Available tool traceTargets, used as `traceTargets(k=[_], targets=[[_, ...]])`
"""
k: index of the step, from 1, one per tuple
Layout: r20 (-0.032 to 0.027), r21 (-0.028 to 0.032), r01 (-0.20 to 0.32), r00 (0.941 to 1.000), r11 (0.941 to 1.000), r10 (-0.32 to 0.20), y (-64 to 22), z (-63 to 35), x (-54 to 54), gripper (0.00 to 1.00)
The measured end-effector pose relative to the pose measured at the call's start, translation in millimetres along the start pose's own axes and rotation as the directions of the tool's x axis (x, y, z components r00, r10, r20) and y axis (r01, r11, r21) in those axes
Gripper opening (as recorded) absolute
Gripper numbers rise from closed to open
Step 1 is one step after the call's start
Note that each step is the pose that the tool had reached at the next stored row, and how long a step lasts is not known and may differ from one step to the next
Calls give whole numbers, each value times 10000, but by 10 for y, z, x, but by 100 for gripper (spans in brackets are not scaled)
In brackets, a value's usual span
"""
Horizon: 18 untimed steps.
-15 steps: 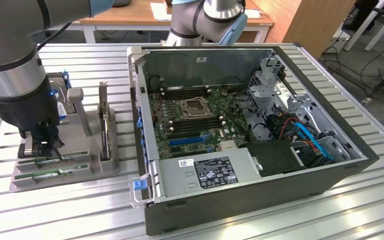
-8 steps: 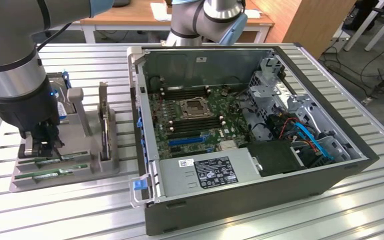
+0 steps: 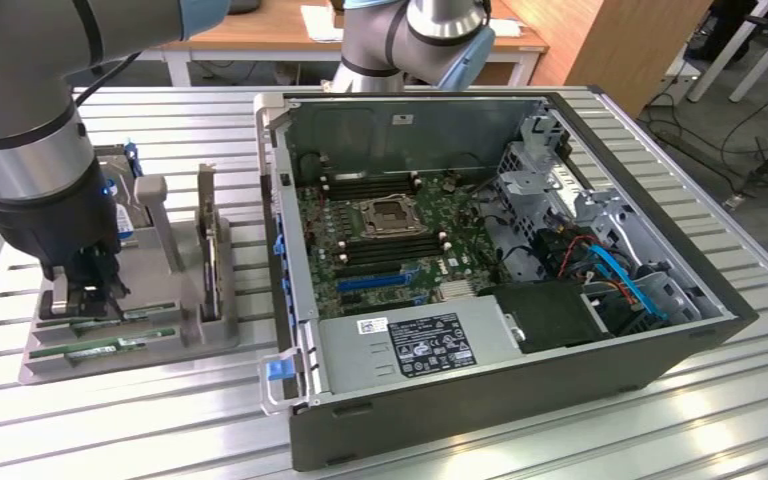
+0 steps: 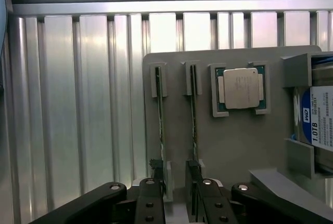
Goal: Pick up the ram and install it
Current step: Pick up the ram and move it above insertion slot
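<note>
1. Hovering low over the grey parts holder (image 3: 37,368), the gripper (image 3: 91,298) had its fingers (image 4: 154,203) spread open and gripped nothing.
2. Two RAM sticks stood on edge in parallel slots of the holder: the RAM stick nearer the CPU (image 4: 194,115) and the RAM stick farther from the CPU (image 4: 159,115). In the wrist view each finger overlapped the end of one stick, and it could not be told whether either finger touched a stick.
3. The CPU (image 4: 241,89) sat in a square recess just beside the sticks. The print on its metal lid was too small to read.
4. A hard drive (image 4: 318,122) sat on the far side of the CPU from the sticks, and its blue-and-white label read "WD" and "1.0TB".
5. To the exterior view's right of the holder, the open computer case (image 3: 491,400) lay on the slatted aluminium table (image 3: 117,430), showing the green motherboard (image 3: 357,245) and its CPU socket (image 3: 391,215).
6. The power supply (image 3: 411,345) carried a white label whose text could not be read.
</note>
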State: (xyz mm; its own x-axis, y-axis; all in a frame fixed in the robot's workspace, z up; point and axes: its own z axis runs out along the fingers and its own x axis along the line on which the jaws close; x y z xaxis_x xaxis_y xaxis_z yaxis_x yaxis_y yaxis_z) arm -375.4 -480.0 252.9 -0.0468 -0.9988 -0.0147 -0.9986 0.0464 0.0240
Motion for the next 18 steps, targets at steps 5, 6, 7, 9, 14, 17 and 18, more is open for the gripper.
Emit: traceTargets(k=[5, 6, 7, 9, 14, 17, 18], targets=[[-4, -3, 125, 9999, 9999, -125, 0, 19, 1, 31], [-5, -4, 137, 9999, 9999, -137, 0, 19, 1, 31], [-4, -3, 138, 9999, 9999, -138, 0, 20, 0, 31], [-3, -1, 145, 9999, 9999, -145, -1, 22, 2, 31], [-3, -2, 157, 9999, 9999, -157, 0, 22, 27, 31], [-4, -3, 168, 9999, 9999, -168, 0, 38, 35, 31], [-5, -4, 175, 9998, 9998, -175, 0, 46, 39, 31]])
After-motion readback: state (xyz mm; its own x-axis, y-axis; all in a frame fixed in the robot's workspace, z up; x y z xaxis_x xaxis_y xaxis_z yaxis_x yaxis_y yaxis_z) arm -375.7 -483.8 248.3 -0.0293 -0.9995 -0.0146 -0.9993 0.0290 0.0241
